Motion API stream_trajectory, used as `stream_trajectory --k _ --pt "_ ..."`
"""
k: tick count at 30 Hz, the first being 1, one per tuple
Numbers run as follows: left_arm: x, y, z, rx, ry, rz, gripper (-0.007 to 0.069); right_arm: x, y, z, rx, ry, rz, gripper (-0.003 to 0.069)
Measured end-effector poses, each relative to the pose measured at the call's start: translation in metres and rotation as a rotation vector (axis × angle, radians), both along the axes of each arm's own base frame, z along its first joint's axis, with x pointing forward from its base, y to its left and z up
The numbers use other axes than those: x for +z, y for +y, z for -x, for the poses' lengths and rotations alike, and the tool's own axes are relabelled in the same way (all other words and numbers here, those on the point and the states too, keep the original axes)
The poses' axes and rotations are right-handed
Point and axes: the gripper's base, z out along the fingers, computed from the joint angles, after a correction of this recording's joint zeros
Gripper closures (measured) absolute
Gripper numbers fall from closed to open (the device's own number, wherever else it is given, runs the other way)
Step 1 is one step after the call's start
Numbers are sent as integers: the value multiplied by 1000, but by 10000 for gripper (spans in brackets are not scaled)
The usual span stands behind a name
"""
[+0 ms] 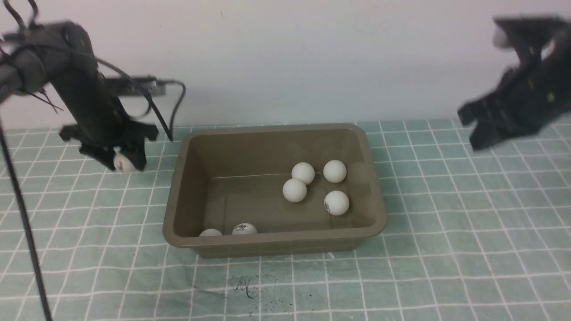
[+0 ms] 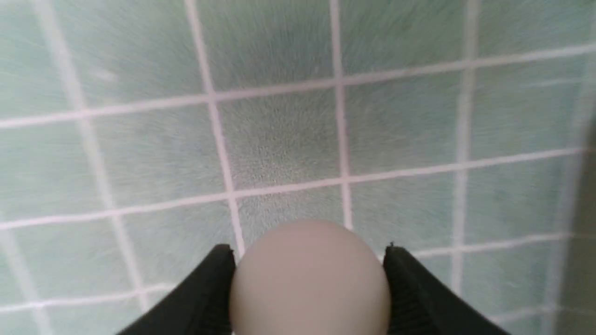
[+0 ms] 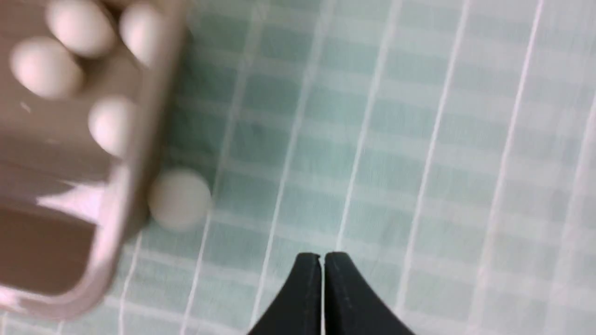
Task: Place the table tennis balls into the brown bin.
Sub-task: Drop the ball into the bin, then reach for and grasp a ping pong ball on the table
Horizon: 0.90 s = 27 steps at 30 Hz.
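The brown bin [image 1: 180,178] stands mid-table with several table tennis balls inside: a cluster right of centre [image 1: 303,173] and two by the near wall [image 1: 244,228]. My left gripper [image 1: 121,166] is low over the cloth left of the bin, shut on one more ball [image 2: 309,279], with both fingers [image 2: 209,288] against its sides. My right gripper [image 3: 322,257] is raised to the right of the bin, shut and holding nothing. In the right wrist view a blurred ball [image 3: 179,197] shows just outside the bin's rim [image 3: 139,139]; whether it lies on the cloth I cannot tell.
A green cloth with a white grid [image 1: 446,249] covers the table. A black cable [image 1: 26,232] hangs down the left side, and a pale wall [image 1: 285,58] closes off the back.
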Motion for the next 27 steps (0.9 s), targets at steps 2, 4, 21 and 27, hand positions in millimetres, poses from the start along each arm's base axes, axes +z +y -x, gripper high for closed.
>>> stream_trajectory --k 2,4,21,27 --pt "29 -9 7 -20 -65 32 272 -25 4 2 -11 16 -52 655" --pt "46 -19 13 -54 -106 64 272 -46 9 3 -7 27 -87 631" --pt "20 -110 14 -267 -54 -40 13 -122 92 -33 191 44 -165 63" --pt "83 -87 17 -170 -223 -70 542 -138 93 -35 168 82 -148 249"
